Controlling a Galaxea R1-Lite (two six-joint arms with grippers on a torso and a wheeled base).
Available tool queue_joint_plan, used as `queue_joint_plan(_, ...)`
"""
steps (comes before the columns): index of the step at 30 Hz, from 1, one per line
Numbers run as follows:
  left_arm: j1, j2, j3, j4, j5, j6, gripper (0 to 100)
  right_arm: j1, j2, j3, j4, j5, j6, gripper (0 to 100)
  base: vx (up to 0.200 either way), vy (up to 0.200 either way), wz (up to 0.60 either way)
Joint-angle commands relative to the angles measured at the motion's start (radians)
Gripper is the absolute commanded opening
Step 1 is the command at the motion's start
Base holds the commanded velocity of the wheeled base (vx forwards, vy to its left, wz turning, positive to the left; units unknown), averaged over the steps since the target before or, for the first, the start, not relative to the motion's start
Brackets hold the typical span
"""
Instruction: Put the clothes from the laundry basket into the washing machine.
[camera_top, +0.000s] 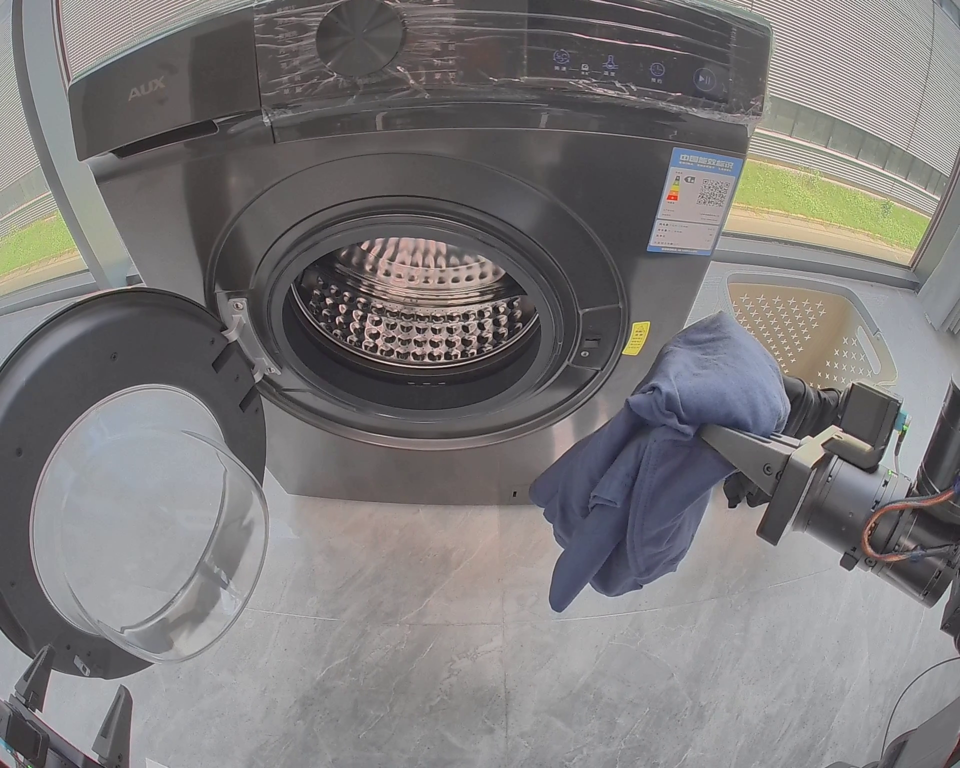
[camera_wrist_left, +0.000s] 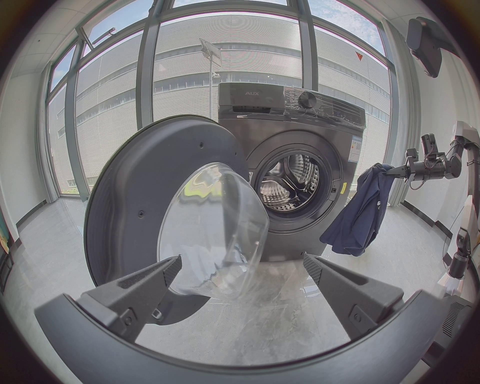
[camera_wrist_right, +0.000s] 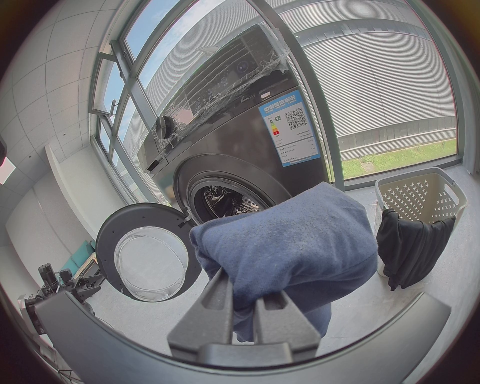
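Grey marbled floor tiles (camera_top: 400, 620) and tall windows surround a dark grey front-loading washing machine (camera_top: 450, 150), which fills the head view from 10 to 2 o'clock. Its round door with the clear bowl-shaped glass (camera_top: 110, 360) stands swung wide at 8 o'clock. The dimpled steel drum (camera_top: 415, 300) lies open near the centre, a little toward 12.

At 3 to 4 o'clock the right gripper (camera_top: 725, 445) holds a blue fabric garment (camera_top: 650, 460) in the air. Its jaws are clamped on a bunched fold, and the rest hangs loose above the floor in front of the machine's lower corner. Behind it, at 2 o'clock, a beige perforated plastic laundry basket (camera_top: 800, 325) stands on the floor beside the machine. The garment and the arm cover its near edge.

The right wrist view adds a black garment (camera_wrist_right: 412, 245) draped over the basket's near rim and hanging down its outside. In that view the blue bundle covers the lower part of the drum opening.

At 7 o'clock in the head view the left gripper (camera_top: 75, 695) sits low, its jaws set wide apart. From its own camera the open door stands between it and the machine, covering part of the front beside the opening. The same view shows the blue garment hanging full length from the right gripper, well apart from the drum opening.
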Motion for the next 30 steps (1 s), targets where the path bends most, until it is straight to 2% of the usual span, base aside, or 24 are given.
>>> queue_joint_plan(1,0.0,-0.017,0.018,0.0,0.0,-0.001,100,0.0,0.001,0.0,0.0,0.0,0.0,0,0.0,0.2,0.0)
queue_joint_plan(19,0.0,-0.017,0.018,0.0,0.0,0.001,100,0.004,0.004,0.004,0.0,0.0,-0.001,0,0.0,0.0,0.0)
queue_joint_plan(24,0.002,-0.018,0.018,0.0,0.005,0.01,100,0.029,0.04,-0.022,-0.006,-0.003,0.008,0,0.0,0.0,0.0)
queue_joint_plan(30,0.003,-0.018,0.018,0.001,0.008,0.015,100,0.095,0.145,-0.061,-0.108,-0.018,0.014,0,0.0,0.0,0.0)
